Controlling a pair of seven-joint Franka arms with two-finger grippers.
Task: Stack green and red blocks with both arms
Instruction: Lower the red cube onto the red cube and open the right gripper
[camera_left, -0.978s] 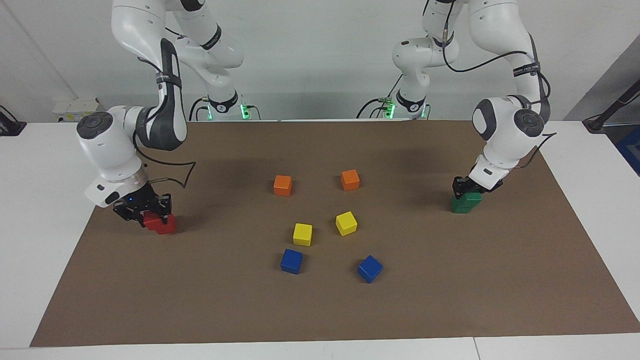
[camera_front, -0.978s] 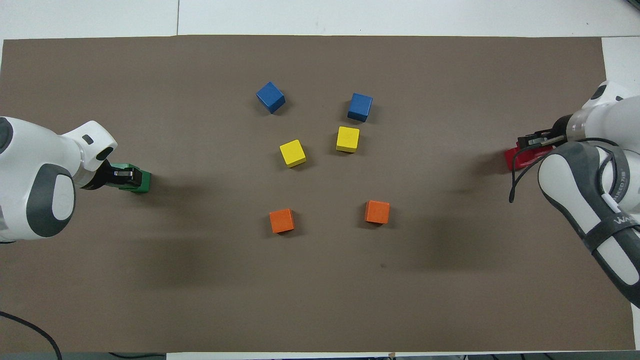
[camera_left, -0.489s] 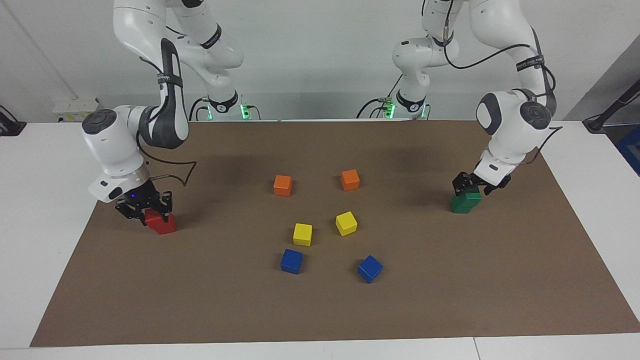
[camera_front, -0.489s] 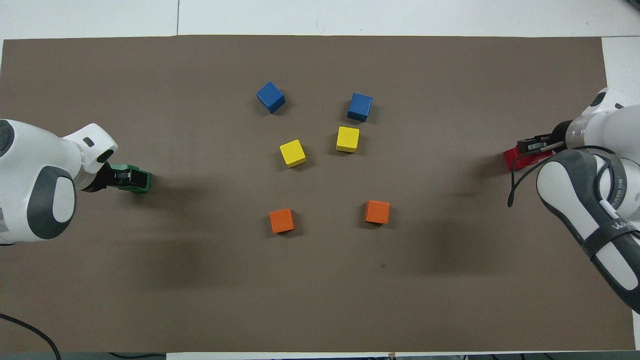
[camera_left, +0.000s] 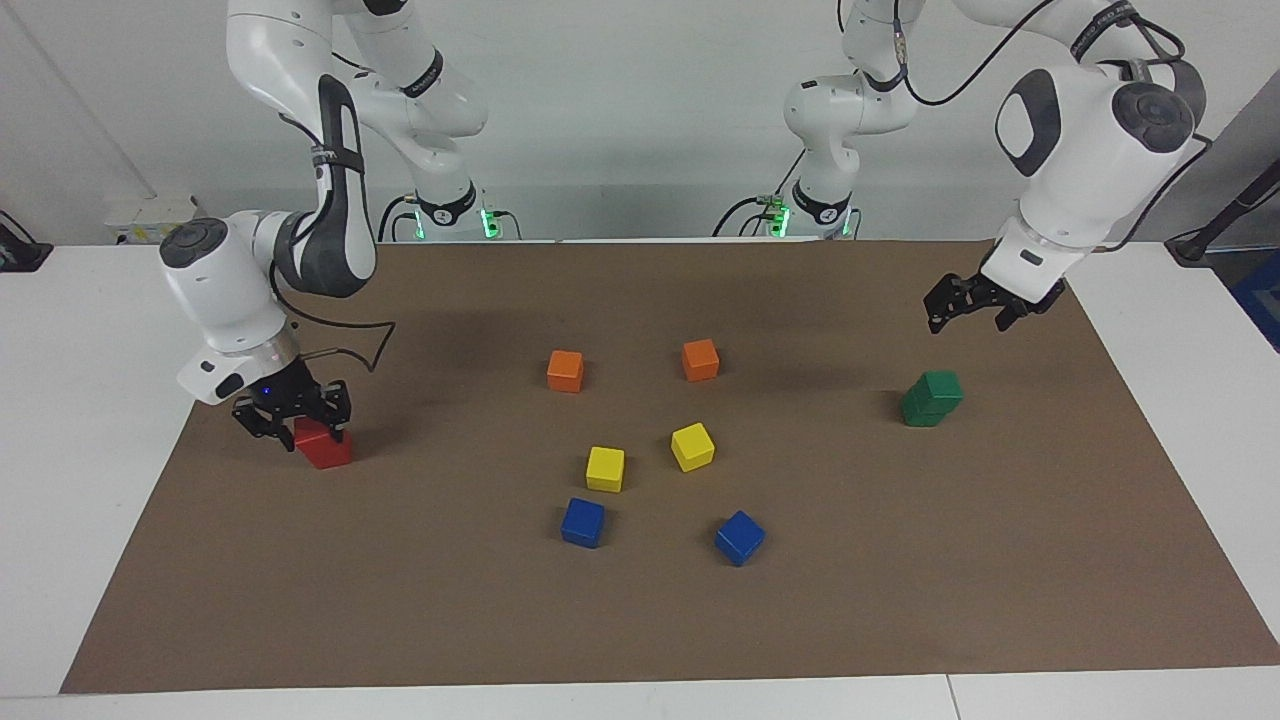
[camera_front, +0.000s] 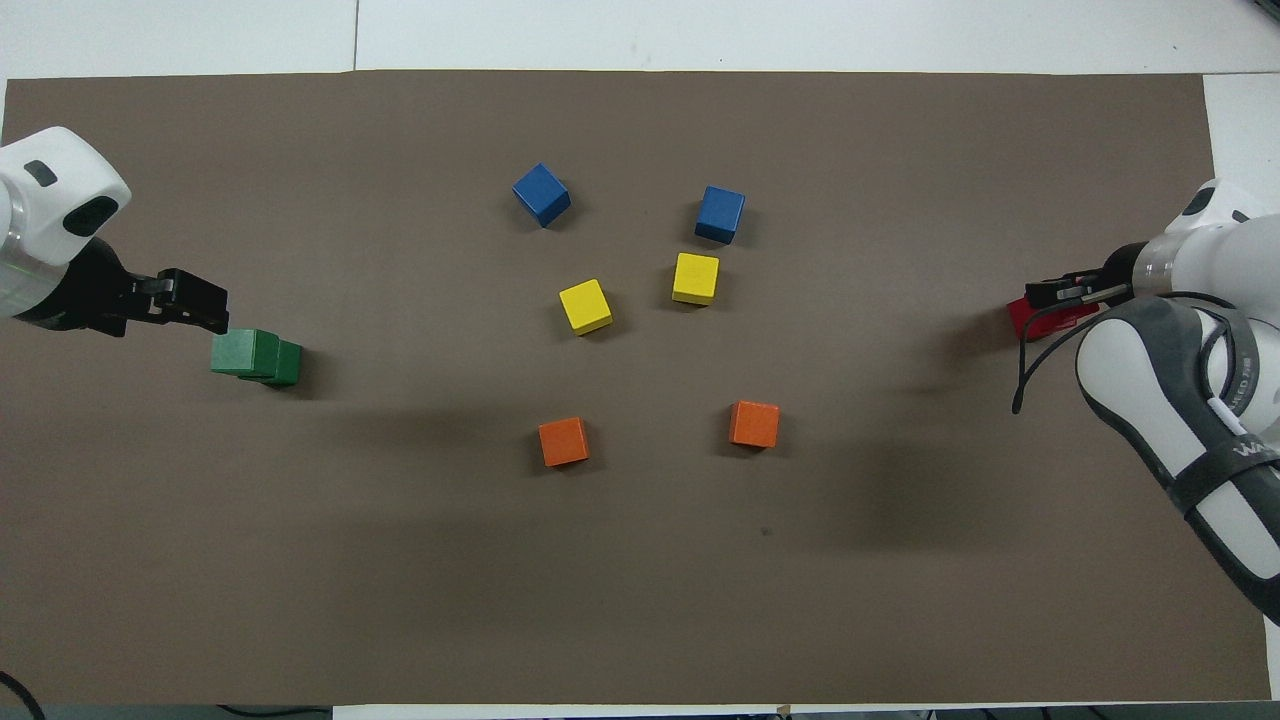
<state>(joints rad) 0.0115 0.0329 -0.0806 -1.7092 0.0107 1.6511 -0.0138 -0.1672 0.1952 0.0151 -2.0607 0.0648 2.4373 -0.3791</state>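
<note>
Two dark green blocks (camera_left: 932, 398) stand stacked at the left arm's end of the mat; the stack also shows in the overhead view (camera_front: 255, 357). My left gripper (camera_left: 968, 305) is open and empty, raised well above the stack and apart from it; it also shows in the overhead view (camera_front: 190, 300). The red blocks (camera_left: 323, 445) sit at the right arm's end, also in the overhead view (camera_front: 1040, 318). My right gripper (camera_left: 292, 415) is low, right at their top, and hides part of them; it also shows in the overhead view (camera_front: 1062, 292).
In the middle of the brown mat (camera_left: 900, 560) lie two orange cubes (camera_left: 565, 370) (camera_left: 700, 359), two yellow cubes (camera_left: 605, 468) (camera_left: 692, 446) and two blue cubes (camera_left: 583, 522) (camera_left: 739, 537). White table borders the mat.
My left gripper has let go of the top green block and risen well above the stack. My right gripper has stayed at the red blocks, shifting only slightly.
</note>
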